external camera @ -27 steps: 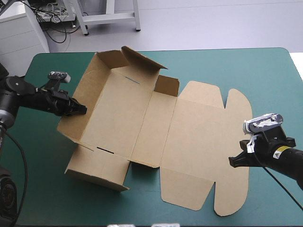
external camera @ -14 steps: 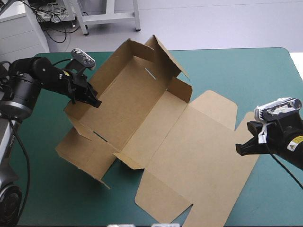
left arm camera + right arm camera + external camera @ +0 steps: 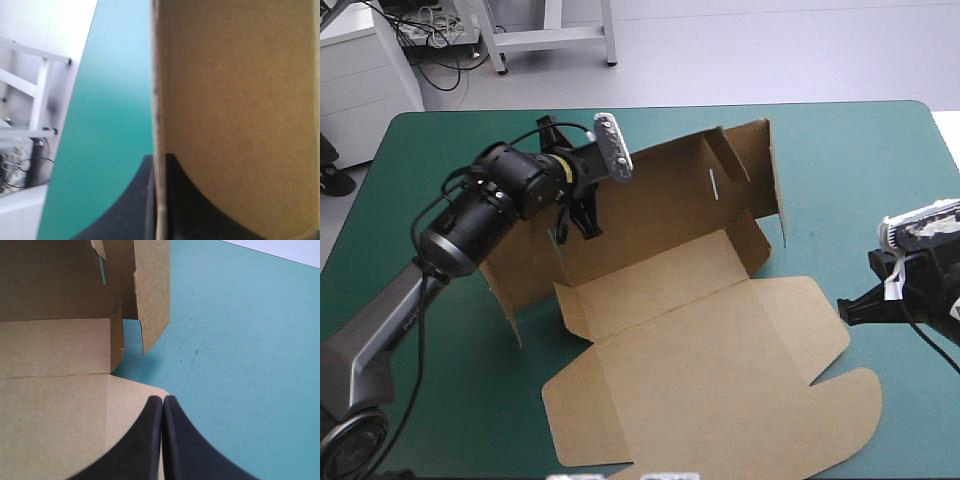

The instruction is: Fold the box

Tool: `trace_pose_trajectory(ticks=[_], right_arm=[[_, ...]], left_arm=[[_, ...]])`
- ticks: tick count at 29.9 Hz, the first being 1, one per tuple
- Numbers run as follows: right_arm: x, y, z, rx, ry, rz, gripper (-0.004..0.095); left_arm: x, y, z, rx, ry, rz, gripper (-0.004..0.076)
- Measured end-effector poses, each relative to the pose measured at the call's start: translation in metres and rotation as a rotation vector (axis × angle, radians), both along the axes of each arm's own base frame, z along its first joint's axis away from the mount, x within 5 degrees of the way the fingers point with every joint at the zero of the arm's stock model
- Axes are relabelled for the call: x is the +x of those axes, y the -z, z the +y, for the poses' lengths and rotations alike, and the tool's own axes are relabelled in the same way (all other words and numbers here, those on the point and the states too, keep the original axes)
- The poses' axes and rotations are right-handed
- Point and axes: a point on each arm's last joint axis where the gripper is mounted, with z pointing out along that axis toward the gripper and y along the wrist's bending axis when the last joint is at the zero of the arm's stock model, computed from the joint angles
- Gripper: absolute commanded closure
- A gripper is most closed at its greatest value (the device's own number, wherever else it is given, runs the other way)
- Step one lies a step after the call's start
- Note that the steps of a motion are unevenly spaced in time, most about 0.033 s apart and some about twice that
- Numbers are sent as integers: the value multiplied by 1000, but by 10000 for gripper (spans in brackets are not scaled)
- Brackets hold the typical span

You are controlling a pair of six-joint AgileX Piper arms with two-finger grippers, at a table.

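High view: brown box (image 3: 700,350) in the middle of the teal-green desk (image 3: 880,150), lid panel flat toward the near edge, long back wall upright along the far side, flaps at its right end standing loose. Left end effector (image 3: 582,215) clamped on the rim of the box's raised long back wall, board edge pinched between black fingers (image 3: 190,210) in the left wrist view. Right end effector (image 3: 847,307) closed on nothing, tips together in one point in the air right of the lid, touching nothing. Likely trouble: with nothing pinning the lid, whole sheet liable to slide or swing under the left pull; narrow grip liable to slip or crease the wall; loose flaps apt to splay instead of tucking.
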Motion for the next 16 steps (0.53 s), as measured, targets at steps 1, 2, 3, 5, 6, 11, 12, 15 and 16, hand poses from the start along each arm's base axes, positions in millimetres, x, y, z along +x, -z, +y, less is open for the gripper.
trace_pose_trajectory(ticks=[1,2,3,5,6,11,12,15,16], right_arm=[[0,0,0,1,1,0,926],[0,0,0,2,2,1,926],[0,0,0,4,3,1,926],[0,0,0,5,4,1,926],[0,0,0,5,4,1,926],[0,0,0,10,7,0,926],[0,0,0,11,8,-1,926],[0,-1,0,19,13,-6,926],[1,-1,0,24,16,-7,926]], left_arm=[[-2,0,-7,22,24,-31,756],[-5,-1,-12,40,44,-57,756],[-6,-1,-16,53,57,-83,756],[-10,-2,-24,68,85,-126,756],[-12,-1,-27,77,97,-143,756],[-17,10,-36,139,128,-197,756],[-18,15,-37,154,128,-203,756],[-23,30,-39,196,126,-254,756],[-26,34,-39,205,127,-275,756]])
